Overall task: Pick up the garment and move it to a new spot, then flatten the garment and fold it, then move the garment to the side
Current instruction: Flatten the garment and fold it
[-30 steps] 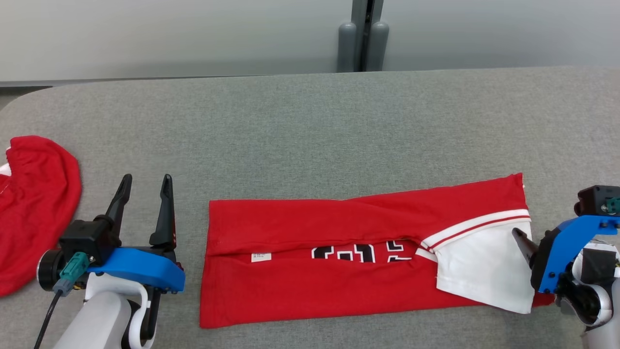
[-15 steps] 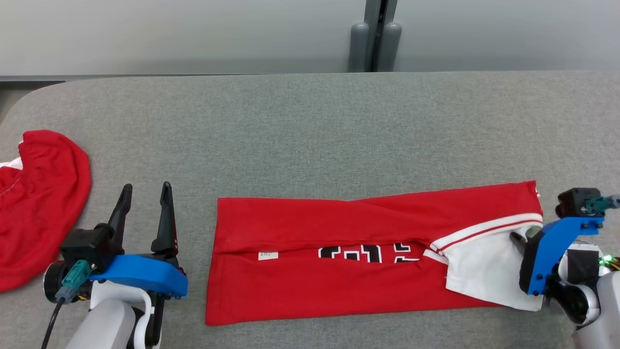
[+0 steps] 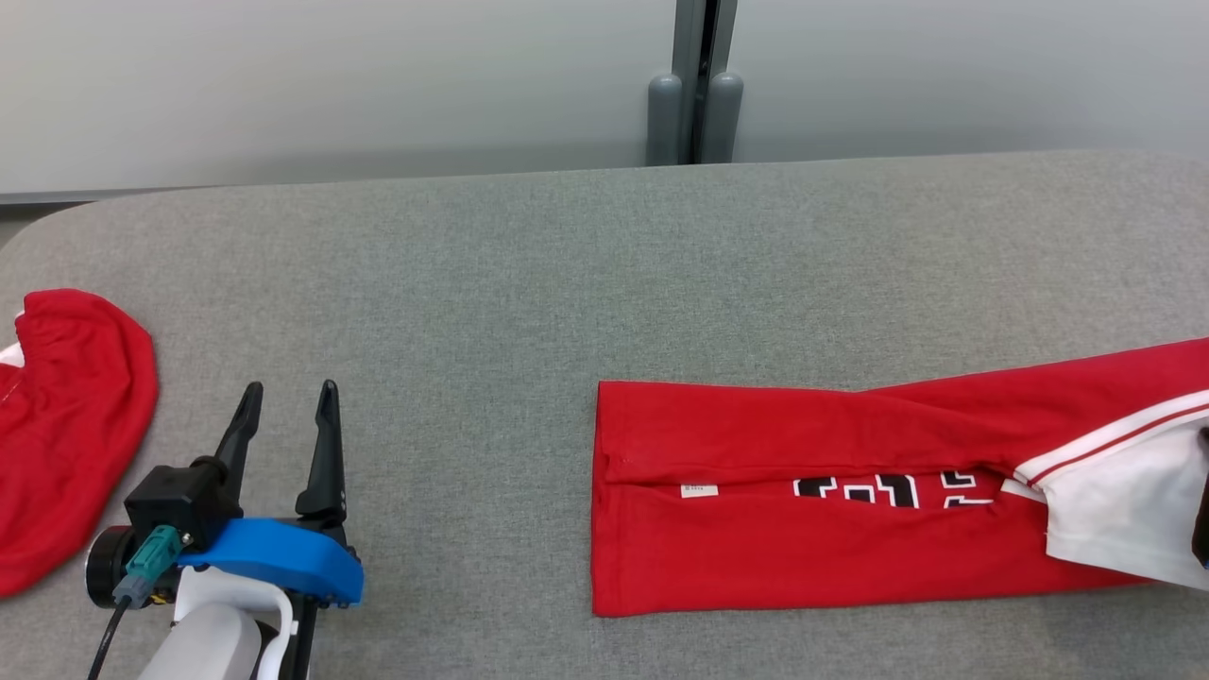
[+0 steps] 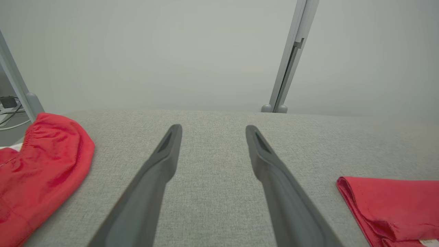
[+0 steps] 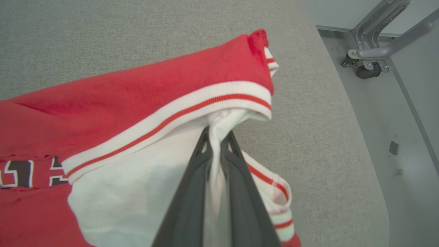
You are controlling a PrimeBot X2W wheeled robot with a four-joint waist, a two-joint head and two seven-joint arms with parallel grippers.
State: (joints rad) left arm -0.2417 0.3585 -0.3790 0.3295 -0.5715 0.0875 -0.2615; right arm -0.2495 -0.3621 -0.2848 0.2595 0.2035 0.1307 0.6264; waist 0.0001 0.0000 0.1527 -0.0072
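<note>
The long-folded garment [image 3: 803, 510] lies at the desk's [image 3: 567, 283] four o'clock, its white sleeve clamped in the right gripper's [image 5: 216, 133] fingers, apparently to drag it aside, while the left gripper [image 3: 291, 389] idles at eight o'clock, fingers apart.

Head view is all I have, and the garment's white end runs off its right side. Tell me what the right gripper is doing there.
Observer: The right gripper is shut on the garment, with white fabric pinched between its fingers.
Operator: Report how near that end is to the table edge.
Observer: Bare table shows between the garment and the rounded edge on that side.
Operator: Say what lies past the edge.
Observer: Floor, with a dark castor farther off.
</note>
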